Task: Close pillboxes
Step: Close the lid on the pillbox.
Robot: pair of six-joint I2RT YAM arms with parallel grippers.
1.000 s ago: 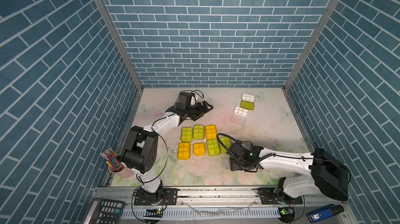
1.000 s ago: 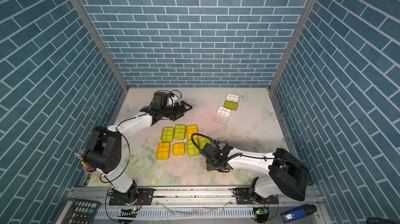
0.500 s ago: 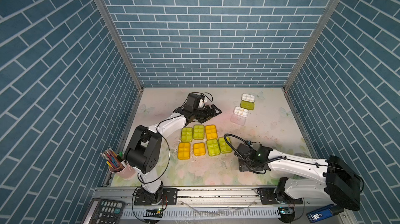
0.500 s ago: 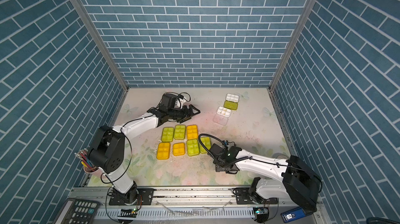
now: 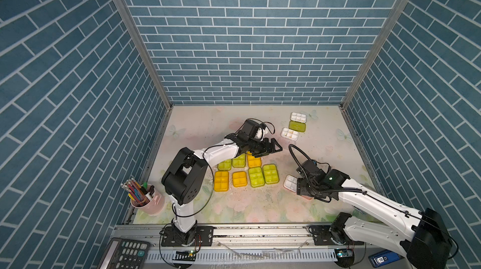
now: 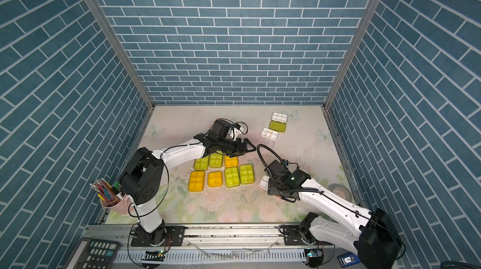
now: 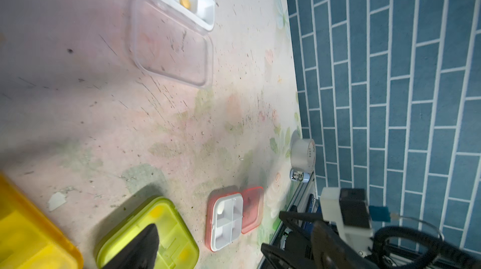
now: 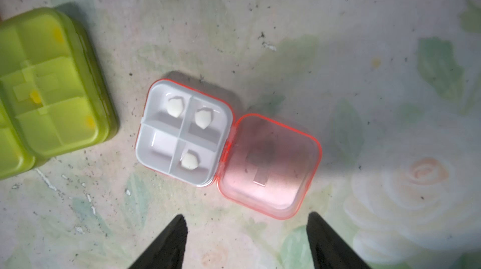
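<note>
**A:** ok what's with the walls [image 5: 250, 33]? Teal-blue brick print with white grout on all three sides, plus shiny metal posts [image 5: 135, 38] in the back corners.

**B:** yeah lol. The table [image 5: 203, 124] has a pale flowery mat, pink roses and green leaves, pretty scuffed and speckled. Lighting's even, shadows soft. Pink pencil cup [image 5: 148, 198] at the front left, calculator [image 5: 125, 253] just past the metal rail [image 5: 260, 231].

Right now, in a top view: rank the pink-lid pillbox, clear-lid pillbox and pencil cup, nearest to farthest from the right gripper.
From the right gripper:
1. pink-lid pillbox: just beside it, lid open.
2. clear-lid pillbox: farther back, toward the rear wall.
3. pencil cup: far across, front left corner.
</note>
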